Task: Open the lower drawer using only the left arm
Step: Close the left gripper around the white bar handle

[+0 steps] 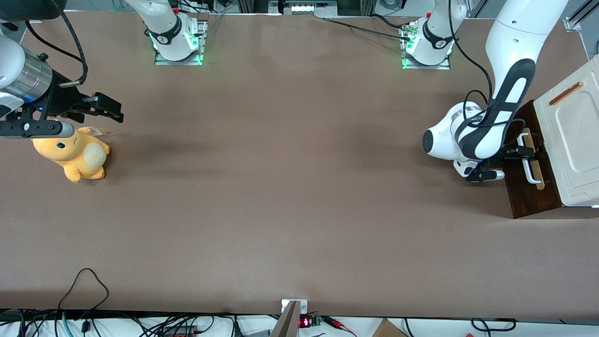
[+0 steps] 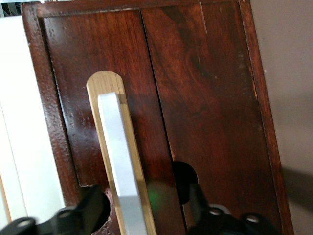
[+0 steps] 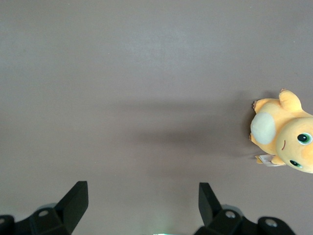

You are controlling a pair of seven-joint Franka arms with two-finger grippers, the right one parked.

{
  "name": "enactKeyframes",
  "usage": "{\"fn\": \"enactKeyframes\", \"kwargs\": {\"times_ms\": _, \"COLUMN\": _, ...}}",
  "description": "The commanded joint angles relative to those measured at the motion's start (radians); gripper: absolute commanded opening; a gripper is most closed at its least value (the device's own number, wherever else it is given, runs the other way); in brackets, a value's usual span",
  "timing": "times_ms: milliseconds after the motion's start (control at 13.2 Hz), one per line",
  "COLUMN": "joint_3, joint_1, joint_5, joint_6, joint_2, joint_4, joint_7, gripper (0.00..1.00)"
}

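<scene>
The small cabinet [image 1: 573,140] sits at the working arm's end of the table, its lower drawer [image 1: 531,187] shut or barely out. The left arm's gripper [image 2: 142,215] straddles the white bar handle [image 2: 122,166] — fingers spread, not yet pinching. Close squarely first, then pull straight out — no twisting.

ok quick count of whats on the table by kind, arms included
Robot arms: 2, the working left arm and the parked arm
Drawer cabinets: 1, with the lower drawer; the gripper is open around its white handle
Plush toys: 1, orange
Total: 4
</scene>
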Motion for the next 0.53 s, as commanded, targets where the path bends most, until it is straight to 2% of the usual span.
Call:
{"fn": "enactKeyframes", "kwargs": {"times_ms": 0, "joint_3": 0.002, "joint_1": 0.004, "joint_5": 0.026, "joint_6": 0.003, "joint_2": -0.046, "joint_4": -0.040, "joint_7": -0.007, "gripper": 0.63}}
{"fn": "enactKeyframes", "kwargs": {"times_ms": 227, "joint_3": 0.002, "joint_1": 0.005, "joint_5": 0.026, "joint_6": 0.003, "joint_2": -0.051, "joint_4": -0.045, "joint_7": -0.009, "gripper": 0.61}}
{"fn": "enactKeyframes", "kwargs": {"times_ms": 379, "joint_3": 0.002, "joint_1": 0.005, "joint_5": 0.026, "joint_6": 0.002, "joint_2": -0.051, "joint_4": -0.045, "joint_7": -0.010, "gripper": 0.52}}
{"fn": "enactKeyframes", "kwargs": {"times_ms": 455, "joint_3": 0.002, "joint_1": 0.007, "joint_5": 0.026, "joint_6": 0.002, "joint_2": -0.051, "joint_4": -0.045, "joint_7": -0.010, "gripper": 0.43}}
